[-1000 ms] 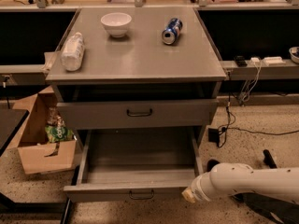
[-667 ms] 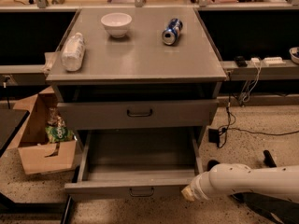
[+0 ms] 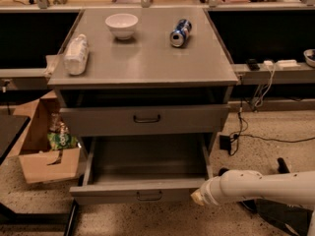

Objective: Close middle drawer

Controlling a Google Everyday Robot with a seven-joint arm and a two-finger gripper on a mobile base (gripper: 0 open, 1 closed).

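The middle drawer point(image 3: 147, 193) is pulled far out of the grey cabinet. It is wide, shallow and empty, with a low front panel and a small dark bar handle point(image 3: 149, 196). My gripper point(image 3: 197, 197) is at the end of the white arm point(image 3: 261, 186), which reaches in from the lower right. It sits at the right end of the drawer's front panel, at or very near it. The taller-fronted top drawer point(image 3: 146, 119) above stands slightly out. The lowest drawer is hidden under the open one.
On the cabinet top are a white bowl point(image 3: 121, 24), a lying blue can point(image 3: 180, 32) and a lying white bottle point(image 3: 76, 54). An open cardboard box point(image 3: 47, 156) with packets stands on the floor at left. Cables and an adapter point(image 3: 225, 143) lie on the floor at right.
My gripper has edged slightly toward the cabinet at the drawer's front right corner. The drawer is a little less far out than before.
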